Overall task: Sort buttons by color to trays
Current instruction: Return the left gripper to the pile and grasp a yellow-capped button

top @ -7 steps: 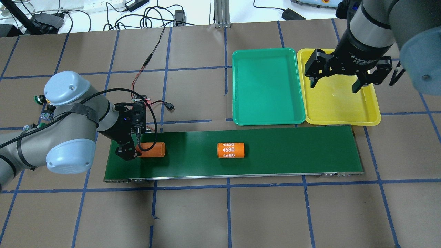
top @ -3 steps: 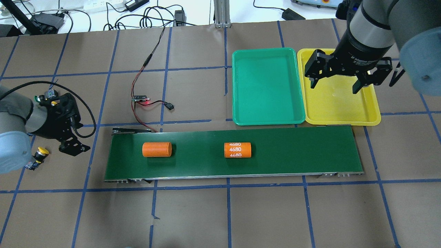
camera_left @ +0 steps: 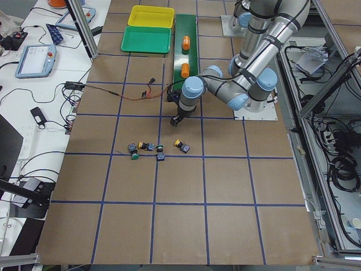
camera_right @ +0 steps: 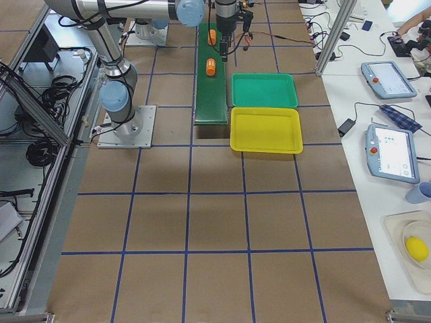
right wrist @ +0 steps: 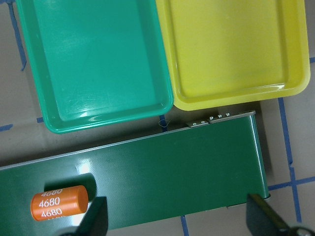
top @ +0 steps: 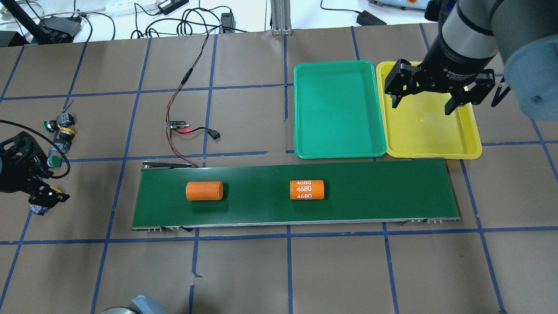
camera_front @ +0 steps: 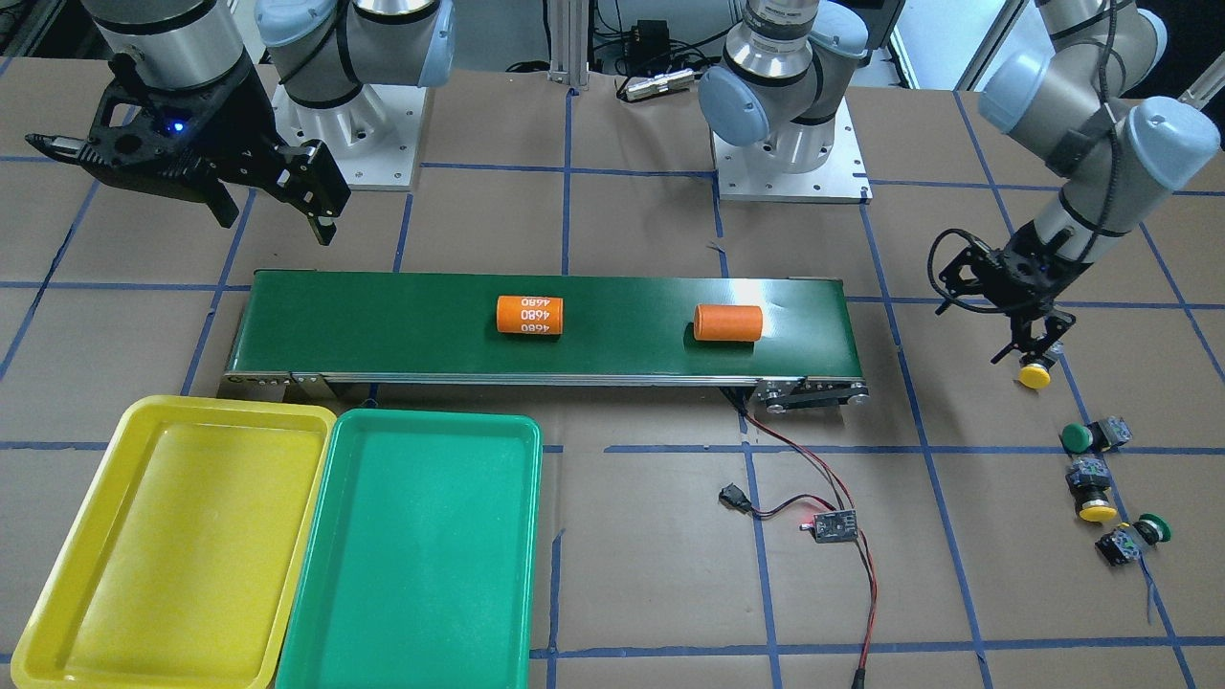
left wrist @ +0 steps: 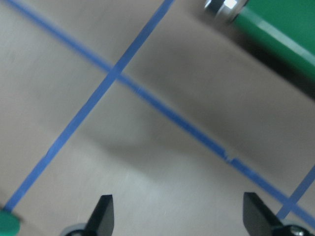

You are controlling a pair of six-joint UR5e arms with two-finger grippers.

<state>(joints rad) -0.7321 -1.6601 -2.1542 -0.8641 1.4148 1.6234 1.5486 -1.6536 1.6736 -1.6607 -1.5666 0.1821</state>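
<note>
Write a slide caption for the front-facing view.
Left end effector open by a yellow button; right end effector open near the conveyor; yellow tray and green tray empty.

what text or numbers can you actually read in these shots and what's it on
"4680", in white, three times over, on the orange cylinder at the middle of the belt.
"Adaptive", part of a white print on the body of the right gripper; the rest of it is too small to read.
The other orange cylinder shows no print.

Left claw (camera_front: pixel 1032 352) now beside buttons (camera_front: pixel 1077 437), 2 cylinders (top: pixel 204 191) advanced
</note>
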